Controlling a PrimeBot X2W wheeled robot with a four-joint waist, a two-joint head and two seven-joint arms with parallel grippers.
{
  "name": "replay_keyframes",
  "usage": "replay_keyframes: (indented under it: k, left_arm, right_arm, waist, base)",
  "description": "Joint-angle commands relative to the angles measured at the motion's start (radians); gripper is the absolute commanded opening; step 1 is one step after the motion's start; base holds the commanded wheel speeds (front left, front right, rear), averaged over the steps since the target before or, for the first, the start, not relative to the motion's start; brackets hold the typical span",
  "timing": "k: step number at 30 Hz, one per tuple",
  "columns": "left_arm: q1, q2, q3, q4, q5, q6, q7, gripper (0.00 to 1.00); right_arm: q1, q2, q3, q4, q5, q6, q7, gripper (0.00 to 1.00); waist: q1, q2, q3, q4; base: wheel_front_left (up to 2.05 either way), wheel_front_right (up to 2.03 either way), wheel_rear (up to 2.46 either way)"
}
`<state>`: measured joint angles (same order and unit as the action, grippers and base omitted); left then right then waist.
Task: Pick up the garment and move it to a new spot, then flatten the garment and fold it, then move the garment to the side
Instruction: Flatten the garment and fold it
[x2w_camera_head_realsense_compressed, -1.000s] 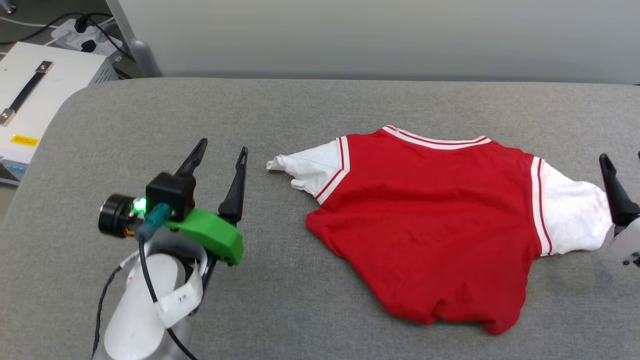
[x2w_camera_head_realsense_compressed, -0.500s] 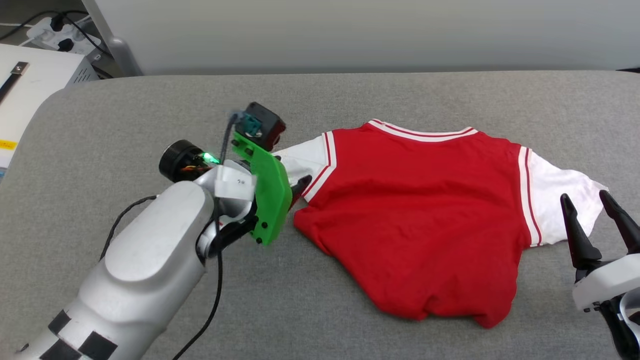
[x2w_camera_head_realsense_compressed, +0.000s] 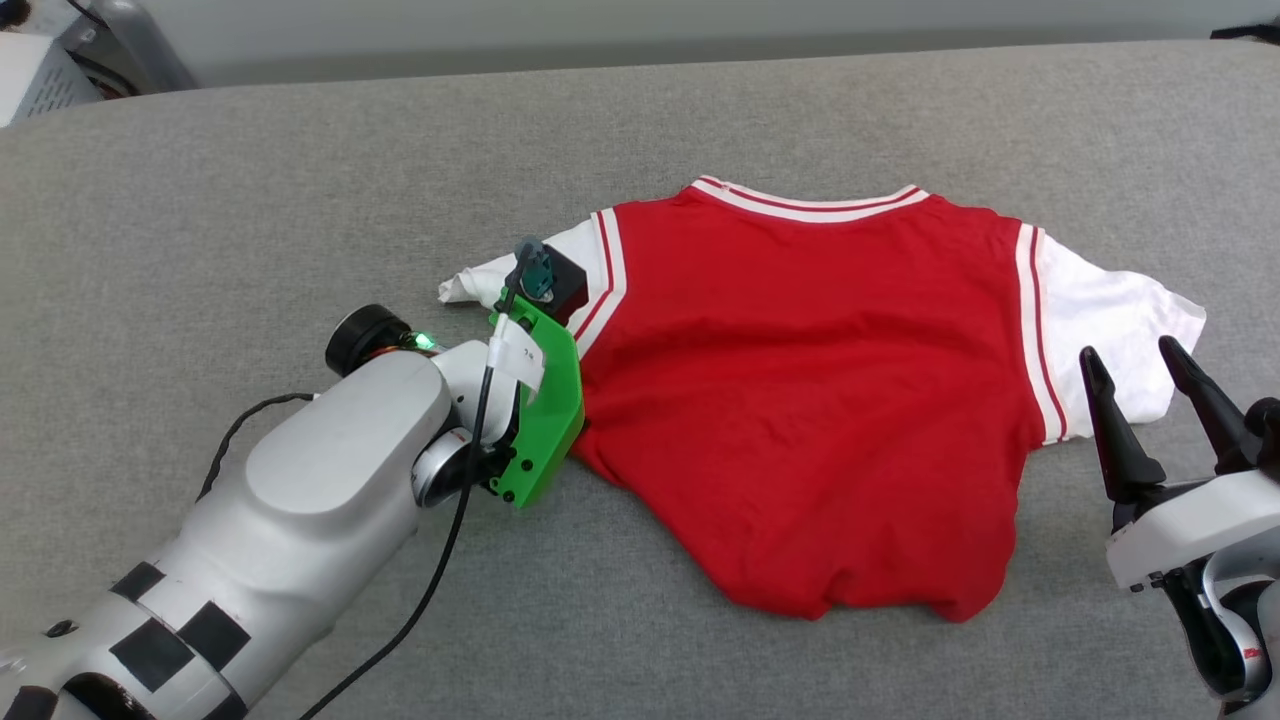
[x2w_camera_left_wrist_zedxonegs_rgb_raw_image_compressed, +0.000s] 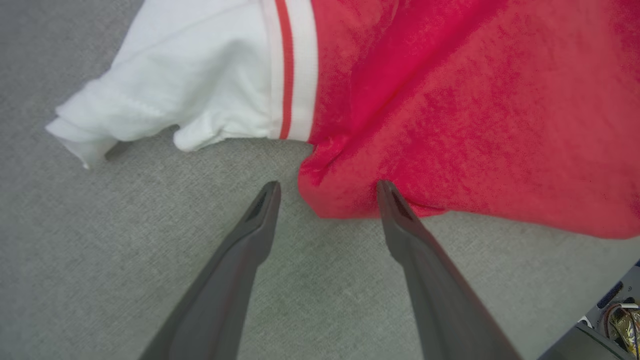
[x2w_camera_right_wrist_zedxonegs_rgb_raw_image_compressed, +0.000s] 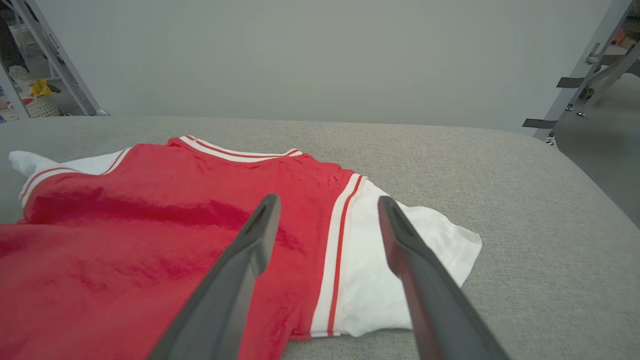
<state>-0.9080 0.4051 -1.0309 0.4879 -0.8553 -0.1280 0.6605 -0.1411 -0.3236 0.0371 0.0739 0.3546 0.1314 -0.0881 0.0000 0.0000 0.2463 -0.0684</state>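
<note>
Head view: the garment (x2w_camera_head_realsense_compressed: 810, 400) lies spread on the grey top (x2w_camera_head_realsense_compressed: 300, 200), right of the middle, plain red side up, with its neck trim at the far edge. The left sleeve (x2w_camera_head_realsense_compressed: 500, 280) is bunched, and the right sleeve (x2w_camera_head_realsense_compressed: 1110, 320) lies flatter. The left arm reaches in from the lower left. Its green mount (x2w_camera_head_realsense_compressed: 545, 400) sits at the garment's left edge, just below the left sleeve, and hides the fingers under it. The right gripper (x2w_camera_head_realsense_compressed: 1128, 348) stands at the lower right with its two fingers spread and nothing between them. Its tips point up at the lower edge of the right sleeve, close beside it; whether they touch cannot be told.

Left wrist view: the left gripper (x2w_camera_left_wrist_zedxonegs_rgb_raw_image_compressed: 327, 187) is spread wide and holds nothing. A red corner of the garment pokes into the gap between the tips. One tip is over bare grey top just beside that corner, and the other is at the red hem itself. The white sleeve lies beyond, up and to the left.

Right wrist view: the right gripper's fingers are wide apart and empty. The garment lies ahead of them and lower. One finger shows over the red body and the other over the white sleeve, with the striped seam in the gap.
</note>
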Motion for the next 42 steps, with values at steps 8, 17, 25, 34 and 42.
replay_keyframes:
  k: [8, 17, 25, 34, 42]
  left_arm:
    - [0.023, -0.024, -0.108, 0.103, -0.066, -0.003, -0.049, 1.0]
    - [-0.009, 0.007, -0.145, 0.064, -0.092, -0.003, -0.26, 0.0]
    - [0.052, 0.107, -0.123, -0.155, -0.045, 0.049, -0.433, 0.0]
    - [0.263, 0.24, -0.122, -0.455, -0.056, 0.246, -0.473, 0.0]
    - [0.435, 0.227, -0.178, -0.439, -0.108, 0.292, -0.481, 0.0]
  right_arm:
    - [-0.034, 0.006, 0.001, 0.023, -0.015, -0.001, -0.024, 1.0]
    - [-0.023, 0.01, -0.012, 0.057, -0.027, -0.001, -0.04, 1.0]
    - [0.046, 0.017, -0.036, 0.077, -0.025, -0.001, -0.046, 1.0]
    - [0.116, 0.03, -0.072, 0.066, -0.02, -0.001, -0.043, 1.0]
    - [0.134, 0.032, -0.087, 0.061, -0.018, -0.001, -0.029, 1.0]
  waist:
    - [0.0, 0.0, 0.06, -0.039]
    - [0.0, 0.0, 0.009, -0.007]
    - [0.0, 0.0, -0.085, 0.041]
    - [0.0, 0.0, -0.12, 0.076]
    - [0.0, 0.0, -0.113, 0.081]
  base:
    - [0.0, 0.0, 0.0]
    - [0.0, 0.0, 0.0]
    - [0.0, 0.0, 0.0]
    - [0.0, 0.0, 0.0]
    - [0.0, 0.0, 0.0]
